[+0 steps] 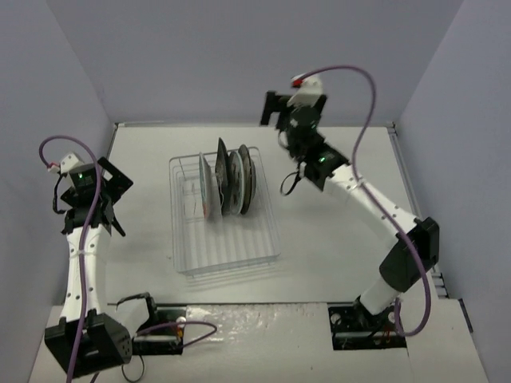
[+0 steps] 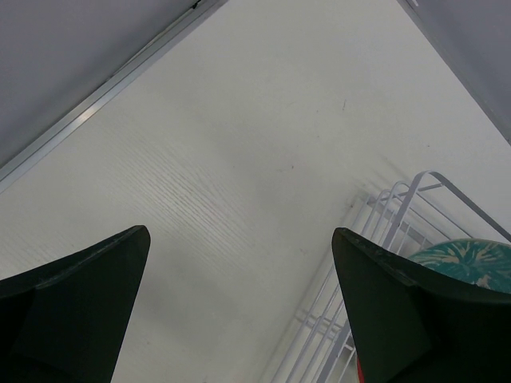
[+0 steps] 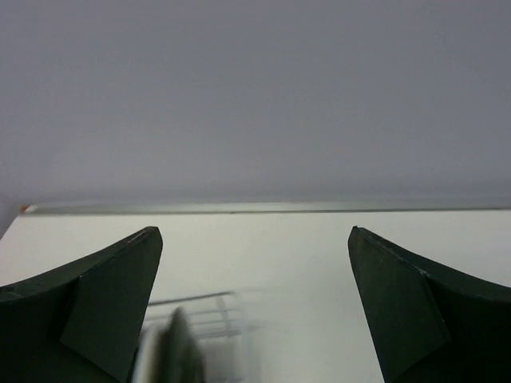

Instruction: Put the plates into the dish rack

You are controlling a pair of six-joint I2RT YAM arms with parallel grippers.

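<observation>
In the top view, the dish rack (image 1: 227, 239) sits mid-counter (image 1: 335, 239). It is a clear, silvery wire basket, rectangular, and its long axis runs from the arm bases toward the back wall, skewed slightly. The plates (image 1: 227, 182) stand on edge in the rack's far half, packed close in a row across its short side, with their faces turned left and right. You see thin discs edge-on and one squarer dark slab among them. The patterns are too small to read here. The left arm (image 1: 84, 239) stands well left of the rack, with its jaws spread and holding nothing. The right arm (image 1: 375, 207) reaches past the rack's far right corner. Its jaws are raised there, and this view does not show you whether they are parted.

In the left wrist view, the jaws stand wide apart and empty, with a dark matte finger (image 2: 72, 311) at each lower corner. The rack's white-looking wire loops (image 2: 399, 207) enter at lower right. A glossy round plate with teal flowers (image 2: 463, 259) rises upright behind the wires. The counter here is pale with a fine ribbed texture.

In the right wrist view, the jaws are open and bare, with black wedge-shaped fingers (image 3: 96, 311) flanking the frame. Between them, low down, you see the rack's wires (image 3: 207, 307) and a dark plate edge (image 3: 172, 351), both blurred.
</observation>
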